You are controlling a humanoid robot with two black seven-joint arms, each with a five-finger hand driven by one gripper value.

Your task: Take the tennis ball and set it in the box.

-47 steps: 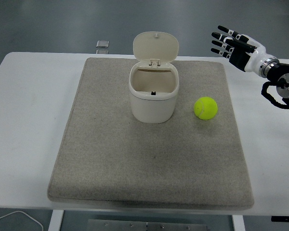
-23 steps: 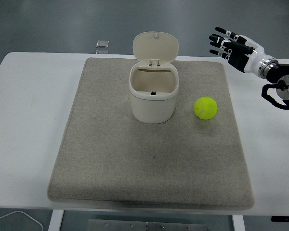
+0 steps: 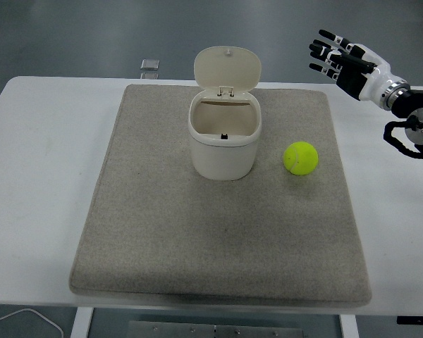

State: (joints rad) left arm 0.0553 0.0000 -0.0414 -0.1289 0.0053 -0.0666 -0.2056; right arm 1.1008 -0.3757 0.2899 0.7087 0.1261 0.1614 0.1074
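The ball (image 3: 301,158) lies right of centre in the frame, on the grey mat (image 3: 218,239), just to the right of the box (image 3: 224,141) and apart from it. Nothing touches it. The box stands upper centre on the mat with its lid (image 3: 228,69) tipped up and back, so its mouth is open to receive the ball. The step in hand looks like the approach, the pick not yet begun. The right hand (image 3: 342,62) hangs at the upper right of the frame, above and to the right of the ball and well apart from it, past the mat's far right corner. Its fingers (image 3: 323,49) are stretched out and spread apart, pointing toward upper left, and they hold and touch nothing. The next move would call for bringing that hand down and leftward over the ball, then closing the fingers around it. The left arm does not show.
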